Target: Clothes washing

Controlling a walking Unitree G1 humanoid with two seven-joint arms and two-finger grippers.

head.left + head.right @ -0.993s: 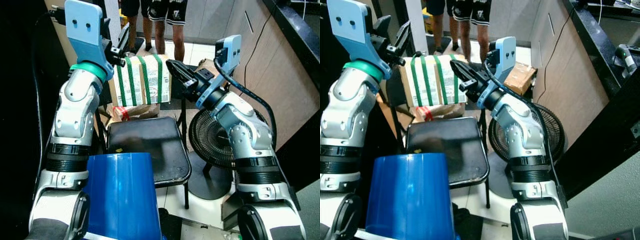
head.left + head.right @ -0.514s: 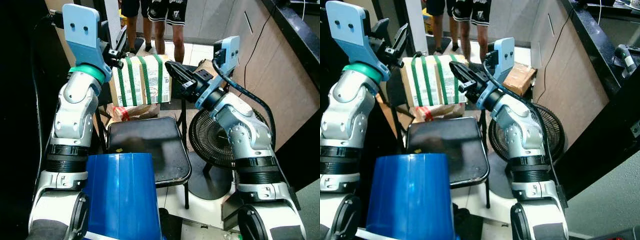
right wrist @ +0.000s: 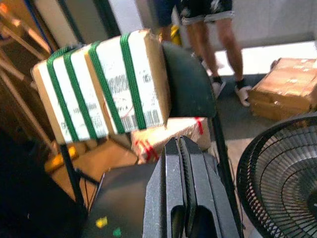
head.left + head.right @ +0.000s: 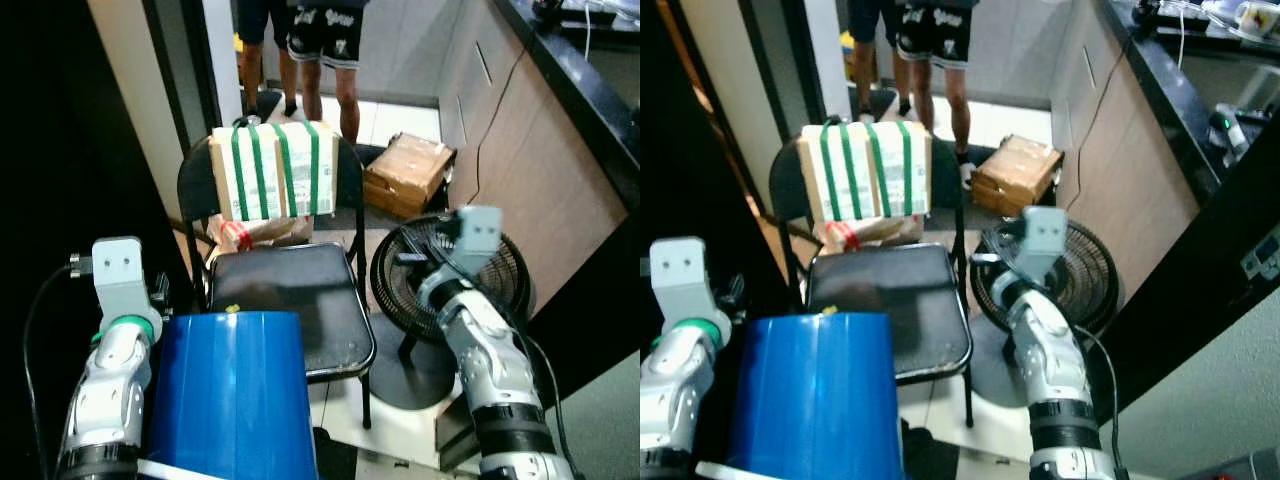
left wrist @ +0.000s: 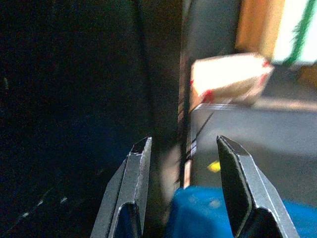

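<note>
One black chair stands beside floor fan.

Both silver arms were lowered, forearms angled up toward twelve o'clock. The left arm stood at eight o'clock, its left gripper with fingers parted. The right arm stood at four o'clock, its right gripper with fingers pressed together.

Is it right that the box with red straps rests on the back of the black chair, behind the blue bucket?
Not quite. The straps on the box are green, not red, as the left eye view and the right wrist view show. The rest holds: it rests on the back of the black chair, behind the blue bucket.
</note>
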